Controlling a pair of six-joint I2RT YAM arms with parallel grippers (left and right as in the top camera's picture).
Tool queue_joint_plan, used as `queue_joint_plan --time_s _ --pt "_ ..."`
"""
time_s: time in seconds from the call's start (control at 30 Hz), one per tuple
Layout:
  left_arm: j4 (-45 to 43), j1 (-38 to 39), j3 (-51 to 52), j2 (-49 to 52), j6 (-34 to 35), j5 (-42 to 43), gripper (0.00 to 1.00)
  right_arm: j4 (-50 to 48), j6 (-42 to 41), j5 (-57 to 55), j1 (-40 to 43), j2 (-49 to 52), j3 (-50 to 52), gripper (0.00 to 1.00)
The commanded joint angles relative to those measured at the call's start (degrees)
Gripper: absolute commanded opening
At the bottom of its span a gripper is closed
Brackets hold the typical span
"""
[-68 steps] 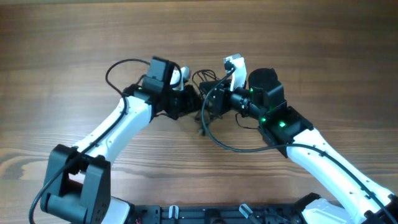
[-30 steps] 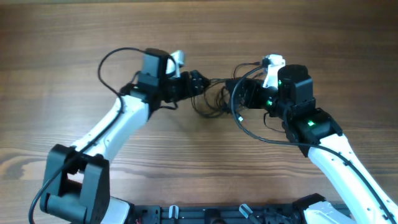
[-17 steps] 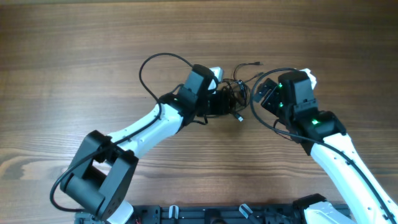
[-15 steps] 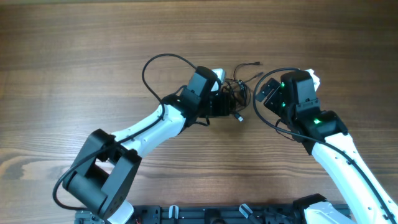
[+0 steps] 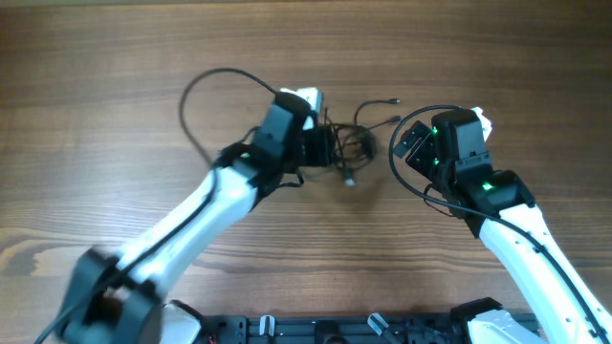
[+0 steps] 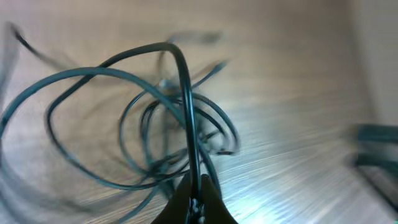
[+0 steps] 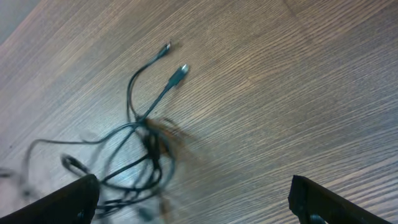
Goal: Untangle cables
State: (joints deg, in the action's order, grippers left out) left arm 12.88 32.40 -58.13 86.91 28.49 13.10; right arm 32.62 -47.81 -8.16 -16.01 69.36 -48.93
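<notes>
Pinching one strand of the cables (image 6: 163, 127) in my left gripper (image 6: 196, 200), I have those jaws pressed together on the cord. It runs straight out from the tips, away from my wrist, before curving over into the rest of the bunch. The tangle lies directly ahead of that gripper on the wooden table (image 5: 115, 76), and it sits between my two grippers, so the line from one to the other passes through the knot. My right gripper (image 7: 194, 183) has its fingers spread wide with nothing between them; the bunch lies ahead of it and off to one side, near but not touching. So the left arm has the cables, and the right is free to take a second hold. The bunch is a small heap of thin black loops crossing one another. Two loose ends stretch out of it on the side away from both my arms, each ending in a small metallic plug tip (image 7: 181, 70). I judge those ends the easiest to draw out, pulling along their length. My left wrist view is blurred, so I cannot tell which loop the held strand belongs to.
</notes>
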Motion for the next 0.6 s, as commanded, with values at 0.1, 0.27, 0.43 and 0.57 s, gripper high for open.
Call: queue_joint_plan --time_s 0.1,0.27,0.43,0.57 --pt "6.6 -7.0 0.0 -10.1 -4.0 -0.8 0.04 0.0 -0.6 0.3 0.1 -0.9 -0.9 1.0" --pt "12.1 -8.2 0.0 -6.0 3.0 -0.5 0.04 0.0 -0.6 0.3 0.1 -0.9 -0.9 1.0" --pt "11.3 -8.2 0.0 -4.7 6.3 5.7 0.04 0.0 -0.6 0.3 0.1 -0.9 -0.9 1.0" --pt "10.0 -8.2 0.0 -4.8 6.3 6.0 0.04 0.0 -0.6 0.3 0.1 -0.9 -0.9 1.0"
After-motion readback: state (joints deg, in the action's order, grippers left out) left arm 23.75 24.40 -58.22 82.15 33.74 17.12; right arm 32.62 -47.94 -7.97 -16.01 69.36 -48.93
